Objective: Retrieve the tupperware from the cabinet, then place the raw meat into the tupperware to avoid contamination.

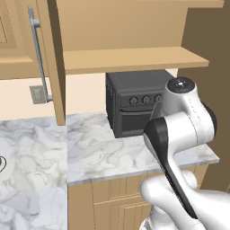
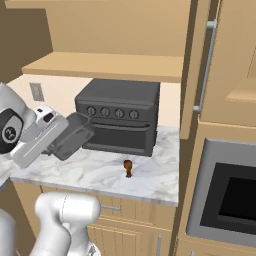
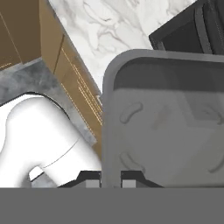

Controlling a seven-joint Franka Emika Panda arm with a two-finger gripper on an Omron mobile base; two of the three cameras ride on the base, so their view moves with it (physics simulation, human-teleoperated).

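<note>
The gripper [image 3: 111, 183] pinches the tub's [image 2: 72, 135] rim, jaws nearly shut, holding it tilted over the counter [image 2: 150, 175] left of the meat [image 2: 128, 168], likely to set it down nearby.

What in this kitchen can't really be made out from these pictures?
- Raw meat, right base view: too small for detail.
- Toaster oven, left base view: right side hidden by the arm.
- Tupperware, hand view: far end cut off by the edge.
</note>
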